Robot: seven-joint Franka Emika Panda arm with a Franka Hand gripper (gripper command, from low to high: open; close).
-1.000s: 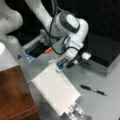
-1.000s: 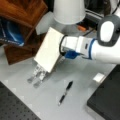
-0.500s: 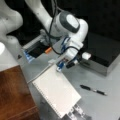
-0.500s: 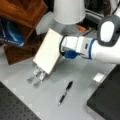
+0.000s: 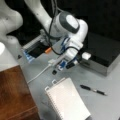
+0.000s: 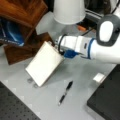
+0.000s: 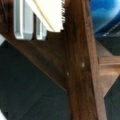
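Two things lie mid-surface in a front view: the notepad [image 5: 67,100] and, toward the surface's right edge, a pen [image 5: 92,90]. Your gripper [image 5: 55,71] sits at the notepad's top edge.

In a front view the notepad [image 6: 45,63] tilts, its upper edge at the gripper [image 6: 60,50] and its lower edge on the surface.

In the wrist view the fingers [image 7: 22,20] stand open, the notepad's edge near them before a wooden stand [image 7: 77,62].

You look to be letting the notepad go; moving on calls for open fingers.
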